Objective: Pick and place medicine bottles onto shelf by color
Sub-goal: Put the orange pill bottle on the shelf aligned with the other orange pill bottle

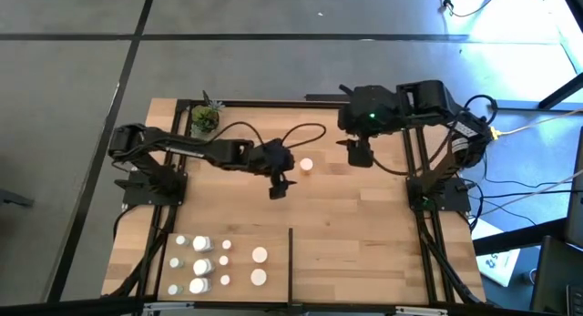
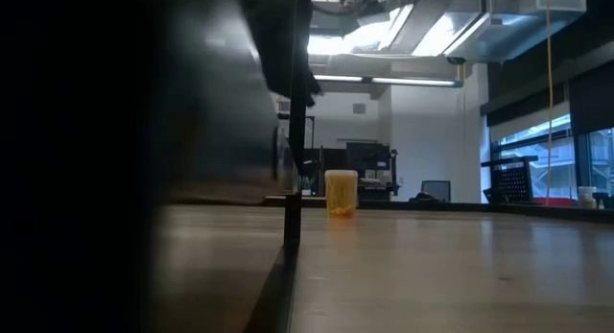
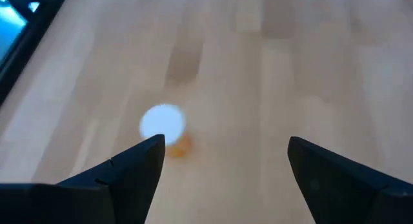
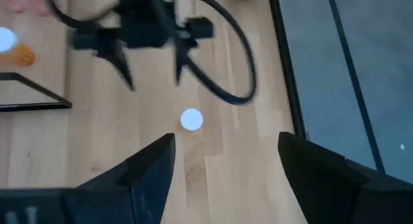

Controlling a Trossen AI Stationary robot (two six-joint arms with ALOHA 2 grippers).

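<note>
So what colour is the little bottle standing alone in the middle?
Orange bottle with a white cap, clearest in the low view.

The high view looks straight down on the tabletop [image 1: 346, 225]. The low view looks level across it. Both wrist views look down closely, sharing the orange bottle [image 3: 179, 145].

This looks like a robotics lab in an open office floor. A light-wood table [image 1: 364, 225] framed in black bars stands on a smooth grey floor, with cables [image 1: 528, 184] trailing off to its right. Looking level across the tabletop, the far room shows long ceiling light panels [image 2: 422, 31], exposed ducts, dark monitors [image 2: 363, 155] on desks, an office chair [image 2: 436, 190] and tall windows [image 2: 537, 151] on the right.
</note>
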